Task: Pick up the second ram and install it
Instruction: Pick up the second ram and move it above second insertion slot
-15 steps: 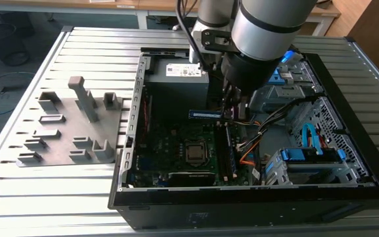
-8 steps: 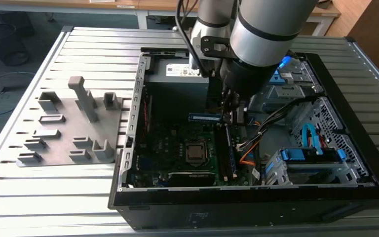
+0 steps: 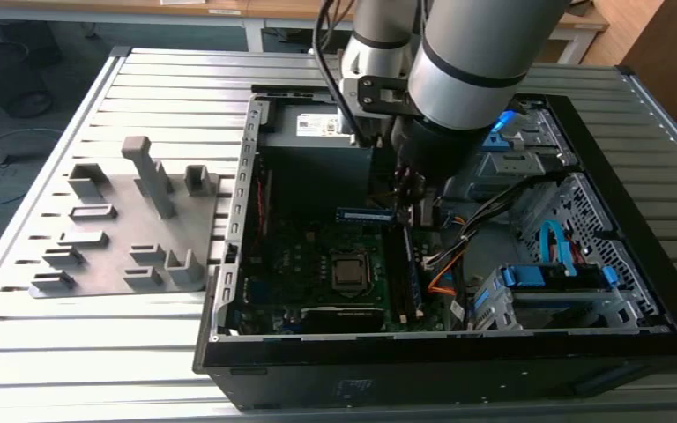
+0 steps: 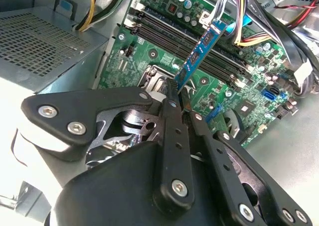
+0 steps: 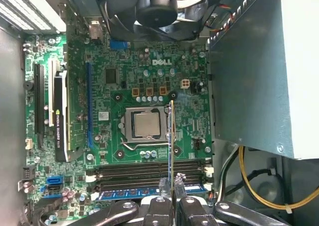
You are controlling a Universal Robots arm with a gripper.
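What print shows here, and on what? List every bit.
On the motherboard: a white brand mark, left unquoted; fine print too small.
On the graphics card: white brand lettering, left unquoted.
On the white label: too small to read.
On the ram, held in the gripper: chip marks too small to read.

A slatted metal table (image 3: 80, 352) carries the open computer case (image 3: 433, 379) and, beside it, a grey fixture plate (image 3: 113, 257).

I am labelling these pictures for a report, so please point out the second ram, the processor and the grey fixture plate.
second ram (image 4: 199, 53), second wrist view, the middle of its blue board.
processor (image 5: 147, 123), first wrist view, the centre of its metal lid.
grey fixture plate (image 3: 127, 225), exterior view, a bare flat part.
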